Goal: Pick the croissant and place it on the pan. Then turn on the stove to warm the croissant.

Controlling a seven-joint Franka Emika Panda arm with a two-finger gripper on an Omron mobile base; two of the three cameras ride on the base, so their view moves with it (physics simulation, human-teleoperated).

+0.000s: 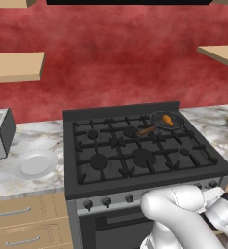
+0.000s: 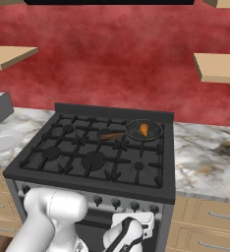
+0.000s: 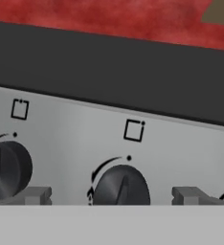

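Croissant (image 1: 167,119) already lies in the pan (image 1: 159,116) on the stove (image 1: 135,146), so the gripper (image 3: 113,195), fingers spread wide and empty, should centre on the knob (image 3: 121,187) before closing and twisting.

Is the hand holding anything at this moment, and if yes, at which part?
Nothing is held. The hand is open: its fingertips stand on either side of a stove knob without closing on it. The croissant lies in the pan.

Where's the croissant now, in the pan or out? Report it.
In. The croissant lies inside the pan on the stove's back right burner, in both base views.
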